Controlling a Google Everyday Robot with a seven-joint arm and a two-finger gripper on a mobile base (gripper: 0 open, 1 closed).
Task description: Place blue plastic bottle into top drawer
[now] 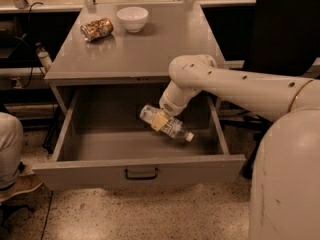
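Note:
The blue plastic bottle [171,126] is a clear bottle with a white cap and a pale label. It hangs tilted, cap down to the right, inside the open top drawer [140,170] and just above its floor. My gripper [160,119] reaches down from the white arm into the drawer and is opening to let go of the bottle's middle. The drawer is pulled fully out, a grey metal box with a flat front panel and a small dark bar handle [141,173].
On the cabinet top [165,44] a brownish-gold can [96,29] lies on its side beside a white bowl [132,18]. A dark chair [285,39] stands at the right. Someone's knee and shoe [10,154] are at the left.

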